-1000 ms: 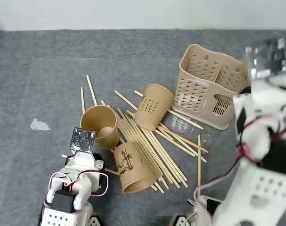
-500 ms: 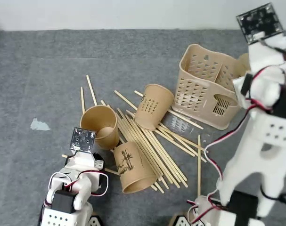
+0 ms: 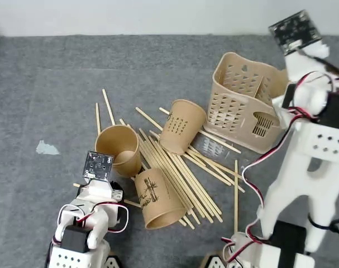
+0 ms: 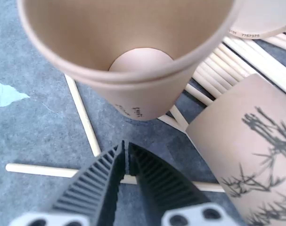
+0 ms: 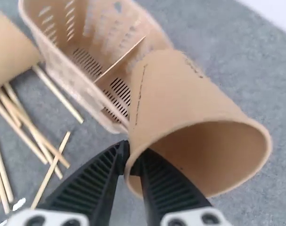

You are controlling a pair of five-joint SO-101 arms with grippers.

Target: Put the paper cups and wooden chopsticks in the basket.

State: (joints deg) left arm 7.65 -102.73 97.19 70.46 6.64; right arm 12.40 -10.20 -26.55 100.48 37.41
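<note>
The right jaws pinch a paper cup (image 5: 190,127) by its rim, just beside the basket (image 5: 58,56); light and thin-walled, it likely crushes easily, so the stiffer rim suits. The left jaws are closed, empty, near another cup (image 4: 133,94).

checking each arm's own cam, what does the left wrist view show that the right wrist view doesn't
Left wrist view: the left gripper, fingers shut on nothing, facing the open mouth of a plain cup, with a printed cup beside it and a pale scrap on the mat.
Right wrist view: the right gripper, fingers pinching the held cup by its rim, next to the basket, which has no chopstick inside.
Both: loose chopsticks on the grey mat.
</note>
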